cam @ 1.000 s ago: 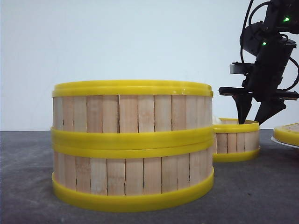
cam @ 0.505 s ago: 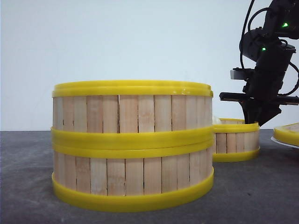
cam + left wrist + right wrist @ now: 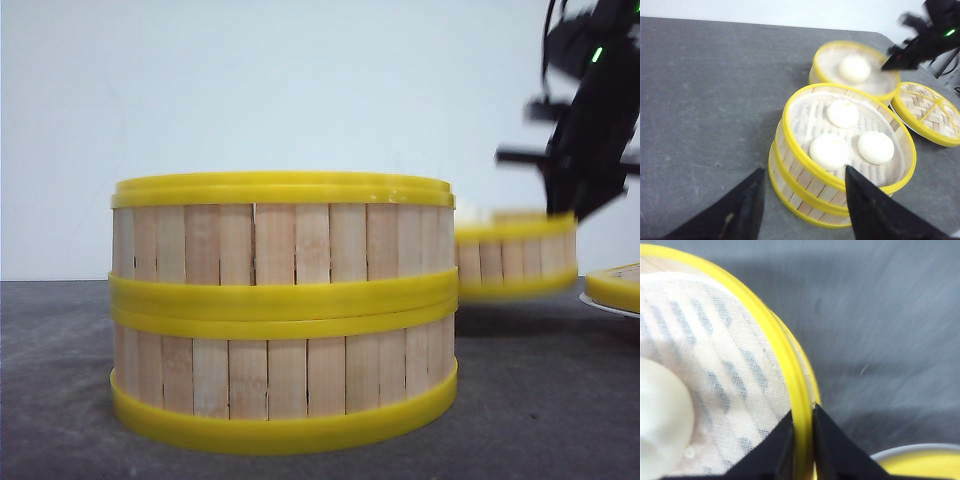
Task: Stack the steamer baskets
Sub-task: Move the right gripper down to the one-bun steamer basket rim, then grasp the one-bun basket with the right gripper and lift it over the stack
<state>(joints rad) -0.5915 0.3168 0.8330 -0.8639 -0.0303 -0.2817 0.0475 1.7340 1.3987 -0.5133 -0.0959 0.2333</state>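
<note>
Two steamer baskets [image 3: 285, 310] stand stacked in the middle of the table, and the top one [image 3: 840, 145] holds three white buns. A third steamer basket [image 3: 515, 255] with one bun hangs blurred just above the table at the back right. My right gripper [image 3: 575, 200] is shut on its yellow rim [image 3: 790, 370], one finger inside the wall and one outside [image 3: 803, 412]. Near the stack, on its close side, my left gripper [image 3: 804, 169] is open with nothing between its fingers.
A flat yellow lid [image 3: 927, 115] with a woven top lies on a white plate at the right, close to the lifted basket [image 3: 855, 67]. It shows at the right edge of the front view as the lid [image 3: 615, 285]. The grey table's far edge [image 3: 740, 21] runs behind the baskets.
My right gripper came down over the back basket's rim, shut on it, and lifted the basket off the table, slightly to the right. The stack has not moved.
</note>
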